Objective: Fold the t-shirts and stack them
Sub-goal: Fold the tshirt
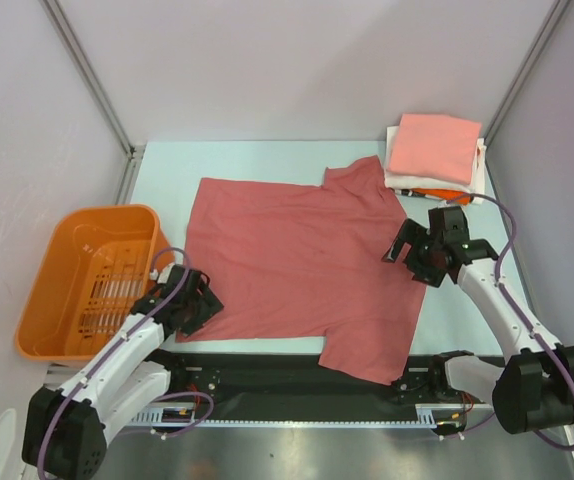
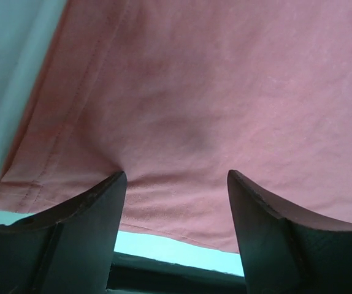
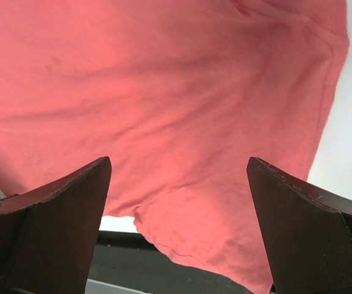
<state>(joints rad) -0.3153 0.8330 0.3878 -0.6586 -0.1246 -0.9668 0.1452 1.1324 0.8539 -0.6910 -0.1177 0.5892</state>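
Two grippers, both spread wide and both empty, are over the one unfolded shirt. The dusty-red t-shirt point(image 1: 297, 255) lies flat in the middle of the table point(image 1: 257, 160), with its hem to the left and one sleeve reaching far right, the other near right. Your left gripper point(image 2: 176, 208) sits low at the shirt's near-left corner. Its fingers point(image 2: 84, 233) stand apart with the hem stretched between them, and no cloth is pinched. Your right gripper point(image 3: 179, 202) hangs above the shirt's right edge, between the two sleeves, with its jaws as far apart as they go and nothing in them. In the far right corner a salmon-pink tee point(image 1: 434, 147) tops the folded stack, with a white tee point(image 1: 481, 168) and a sliver of an orange tee point(image 1: 439, 194) beneath it. The orange basket point(image 1: 42, 270) stands at the left edge, just beside your left arm.
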